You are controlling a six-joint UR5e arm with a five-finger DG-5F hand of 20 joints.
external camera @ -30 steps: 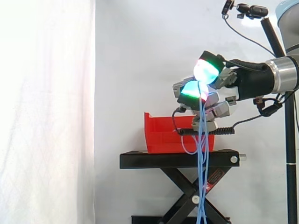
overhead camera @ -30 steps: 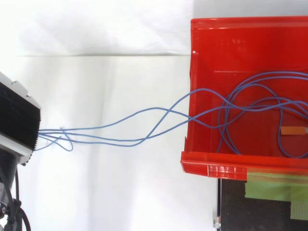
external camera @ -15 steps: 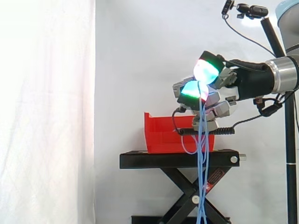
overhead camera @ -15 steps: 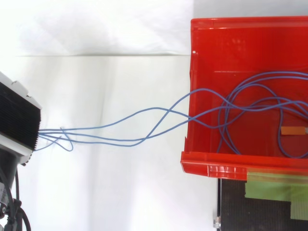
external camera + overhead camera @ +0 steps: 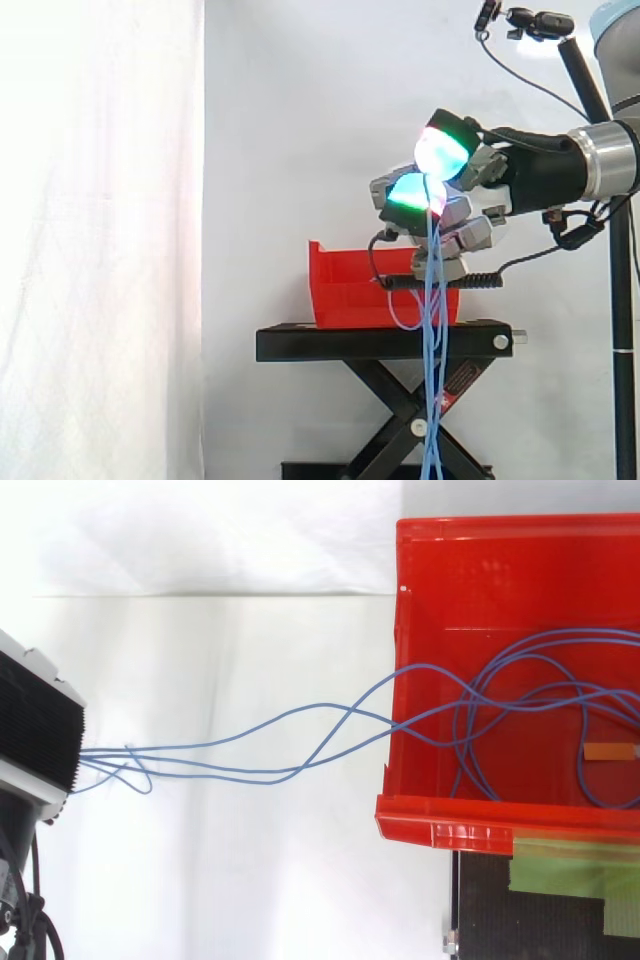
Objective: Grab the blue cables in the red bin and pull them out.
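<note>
The side view shows the hand [image 5: 470, 185] reaching in from the right, raised above the red bin [image 5: 350, 292] and toward its right end. Its glowing green and white fingers [image 5: 441, 150] are clenched on the blue cables [image 5: 433, 400], pinching the bundle between the pads. From that pinch the strands hang straight down in front of the bin and the black stand [image 5: 380, 343] that carries it. They pass the stand's crossed legs and leave the picture at the bottom edge. A white curtain [image 5: 100, 240] hangs on the left, and a small camera on a pole [image 5: 530, 22] sits at the upper right.

The top view looks into the bin, which the side view cannot do. Several loops of the blue cables [image 5: 345, 718] lie coiled on the bin's floor, toward its near and right part. A small orange tag [image 5: 608, 751] lies among them. Other strands climb over the bin's left wall [image 5: 392, 735] and run leftward in loose, crossing curves. They end at a black ribbed block [image 5: 35, 735] at the left edge. The far part of the bin floor is bare red. Just below the bin's front rim, green tape [image 5: 570, 865] lies on the stand's dark top.
</note>
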